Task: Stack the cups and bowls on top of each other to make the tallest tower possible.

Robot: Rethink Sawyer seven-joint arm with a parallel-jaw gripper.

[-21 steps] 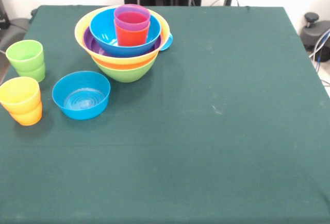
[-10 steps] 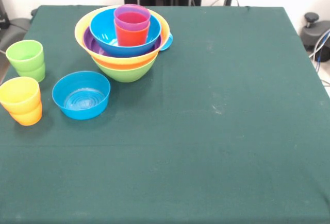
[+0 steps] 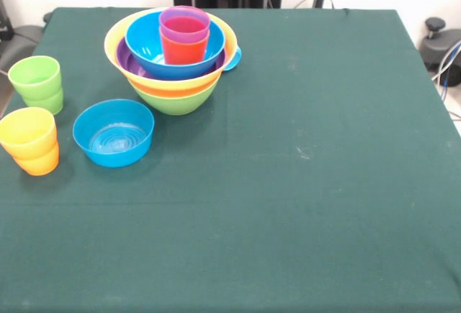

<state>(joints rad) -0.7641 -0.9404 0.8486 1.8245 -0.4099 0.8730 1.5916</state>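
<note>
No arm or gripper shows anywhere over the table (image 3: 302,183), so its pose and its fingers' state cannot be told, nor how the things lie relative to it; the tower (image 3: 173,57) stands at the table's far left, a lime green bowl (image 3: 176,101) as base, then orange, yellow and purple rims, a big blue bowl (image 3: 169,57) holding an orange cup with a purple cup (image 3: 184,25) nested in it; just in front of the tower sits the smaller blue bowl (image 3: 114,133), empty; left of that bowl stand the green cups (image 3: 36,83) and a yellow cup (image 3: 27,133) nested in an orange one.
</note>
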